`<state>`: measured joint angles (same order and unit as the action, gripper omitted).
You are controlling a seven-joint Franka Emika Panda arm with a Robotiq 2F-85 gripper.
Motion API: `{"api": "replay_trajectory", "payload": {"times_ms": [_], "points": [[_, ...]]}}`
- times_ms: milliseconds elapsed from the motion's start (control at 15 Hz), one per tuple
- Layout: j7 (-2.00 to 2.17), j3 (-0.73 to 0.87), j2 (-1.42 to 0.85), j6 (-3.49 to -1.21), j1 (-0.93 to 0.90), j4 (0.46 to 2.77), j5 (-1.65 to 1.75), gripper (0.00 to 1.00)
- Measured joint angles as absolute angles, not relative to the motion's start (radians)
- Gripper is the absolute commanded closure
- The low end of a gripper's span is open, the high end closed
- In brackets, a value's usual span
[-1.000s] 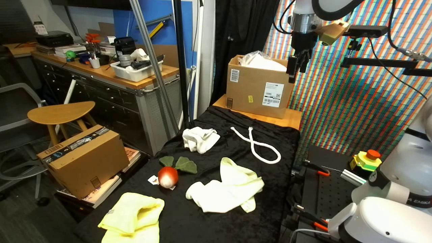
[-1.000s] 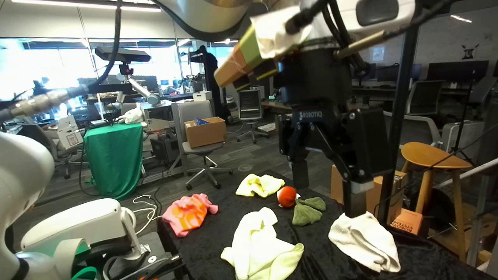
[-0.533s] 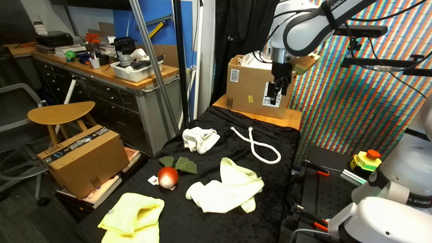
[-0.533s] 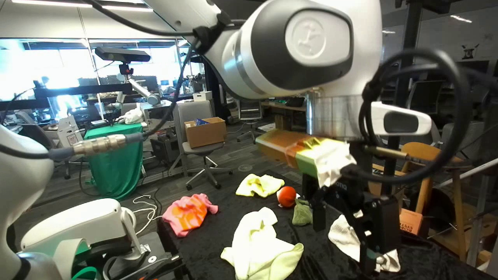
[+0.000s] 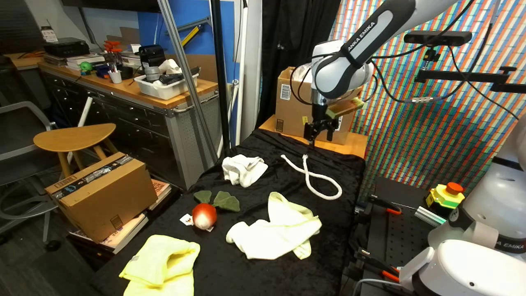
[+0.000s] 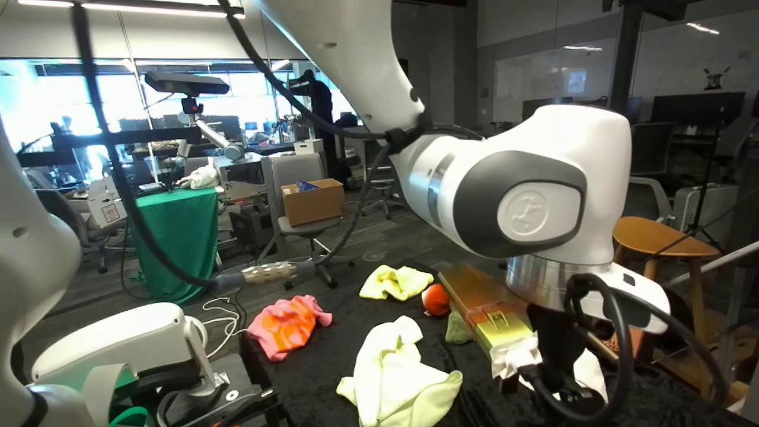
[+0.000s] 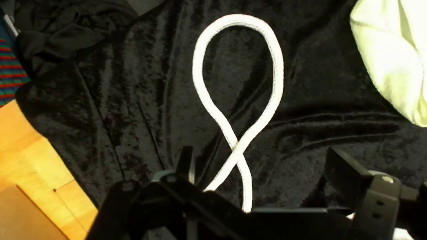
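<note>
White rope (image 7: 237, 148) lies crossed into a loop on the black velvet cloth (image 7: 317, 73) — the gripper (image 7: 259, 161) hangs near the rope's loose ends, its jaws spread wide.

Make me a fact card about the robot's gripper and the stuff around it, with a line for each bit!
Gripper: open, holding nothing
Nearest thing: white rope, crossed over itself into one loop
Under the rope: black cloth
Smaller cloths: white cloth, pale yellow-green cloth, bright yellow cloth, pink-and-orange cloth
Round thing: red-and-white ball, green leaf shapes beside it
</note>
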<state>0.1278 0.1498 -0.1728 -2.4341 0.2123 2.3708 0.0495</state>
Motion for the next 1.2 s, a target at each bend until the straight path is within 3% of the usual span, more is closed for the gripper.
{"api": "replay_trajectory", "payload": {"times_ms": [1200], "points": [[0.289, 0.15, -0.698, -2.332, 0.247, 1.889, -0.266, 0.0]]}}
